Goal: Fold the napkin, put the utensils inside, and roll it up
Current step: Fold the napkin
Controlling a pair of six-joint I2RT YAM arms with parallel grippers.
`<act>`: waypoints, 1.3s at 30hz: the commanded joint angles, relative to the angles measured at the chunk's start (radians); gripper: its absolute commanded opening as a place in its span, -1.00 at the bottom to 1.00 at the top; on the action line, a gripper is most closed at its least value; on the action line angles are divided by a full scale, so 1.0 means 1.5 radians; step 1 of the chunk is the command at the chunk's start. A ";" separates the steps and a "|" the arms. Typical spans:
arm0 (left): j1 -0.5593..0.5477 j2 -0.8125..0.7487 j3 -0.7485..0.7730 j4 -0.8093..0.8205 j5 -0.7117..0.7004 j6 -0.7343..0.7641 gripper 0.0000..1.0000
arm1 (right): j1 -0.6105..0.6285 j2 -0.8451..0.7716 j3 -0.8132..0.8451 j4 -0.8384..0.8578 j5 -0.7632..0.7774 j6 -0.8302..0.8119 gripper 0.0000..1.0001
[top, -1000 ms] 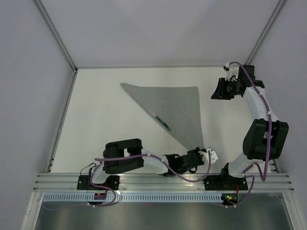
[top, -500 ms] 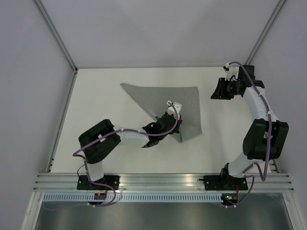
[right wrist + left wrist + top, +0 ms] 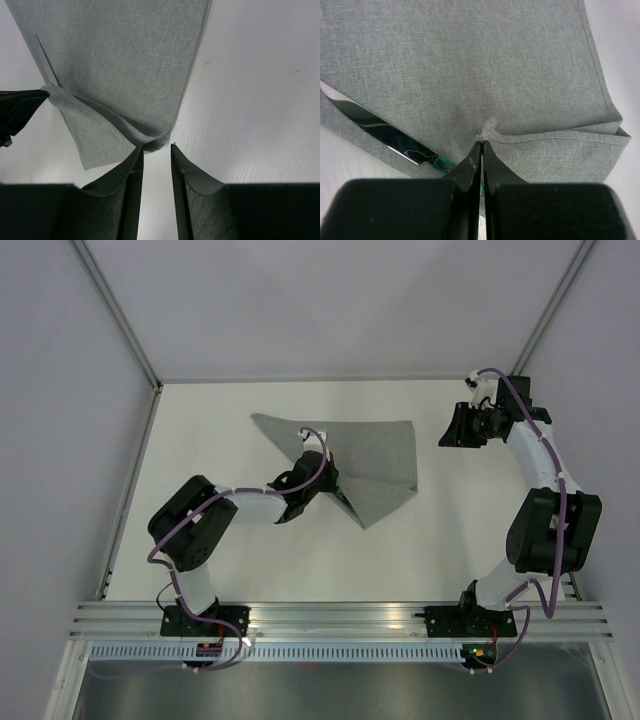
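Note:
The grey napkin [image 3: 375,455] lies mid-table as a triangle, its near corner folded up and back over itself. My left gripper [image 3: 322,462] is shut on that corner [image 3: 488,129] and holds it over the cloth's left part. A knife [image 3: 375,129] with a shiny dark blade and a teal handle [image 3: 443,163] lies on the napkin's left edge; it also shows in the top view [image 3: 344,498]. My right gripper [image 3: 448,428] is open and empty, hovering just right of the napkin [image 3: 125,60], its fingertips [image 3: 138,150] above the bare table.
The white table [image 3: 210,540] has a raised rail along its left edge [image 3: 130,490] and grey walls around it. The left arm's links [image 3: 200,520] stretch across the near left part.
My left gripper has carried the napkin's near corner from near the table's front edge up and to the left, folding the cloth over. The right arm has not moved.

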 commanded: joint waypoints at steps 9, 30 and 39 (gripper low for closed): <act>0.066 -0.039 0.001 -0.007 0.014 -0.031 -0.95 | 0.007 -0.012 -0.005 0.020 0.001 -0.002 -0.32; 0.164 -0.019 0.029 -0.024 0.057 -0.040 -0.95 | 0.045 -0.003 -0.006 0.028 0.041 -0.004 -0.32; 0.184 -0.017 0.026 -0.023 0.065 -0.038 -0.95 | 0.059 0.002 -0.007 0.030 0.056 -0.006 -0.32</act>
